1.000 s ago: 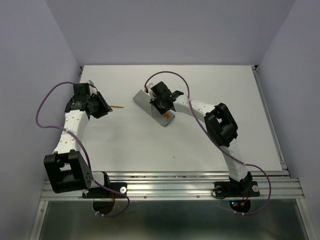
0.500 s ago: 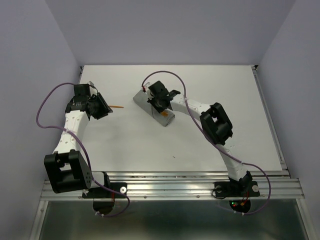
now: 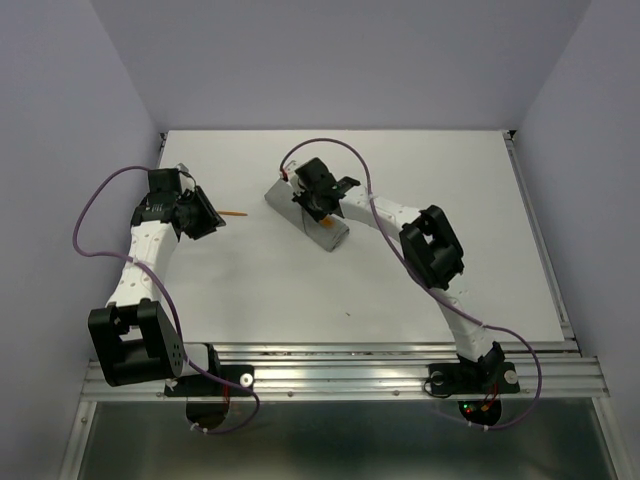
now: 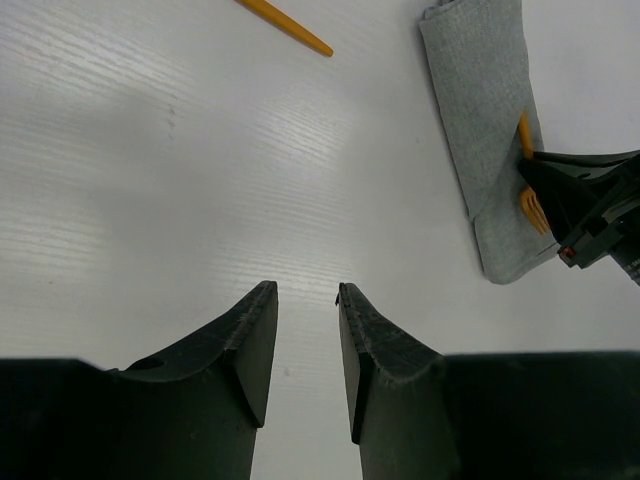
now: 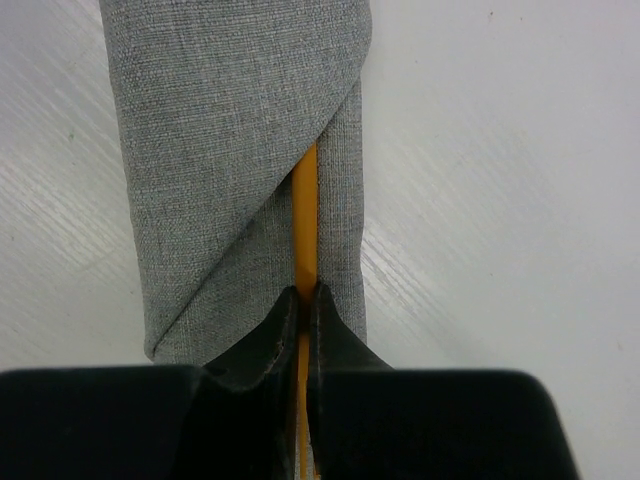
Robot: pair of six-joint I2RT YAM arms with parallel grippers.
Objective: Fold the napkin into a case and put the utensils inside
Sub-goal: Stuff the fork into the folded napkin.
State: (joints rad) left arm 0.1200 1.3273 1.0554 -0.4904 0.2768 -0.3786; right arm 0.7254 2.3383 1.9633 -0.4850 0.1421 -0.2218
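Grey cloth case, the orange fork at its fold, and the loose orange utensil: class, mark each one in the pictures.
case [image 5: 230, 150], right wrist view, on its folded top flap.
fork [image 5: 306, 225], right wrist view, on its shaft.
loose orange utensil [image 4: 285, 26], left wrist view, on its visible stretch.

You have no text, label, brand, number or sign to read in any of the views. The case [image 5: 230, 120] is plain grey cloth, and the table [image 3: 420, 180] around it shows no marking that can be made out.
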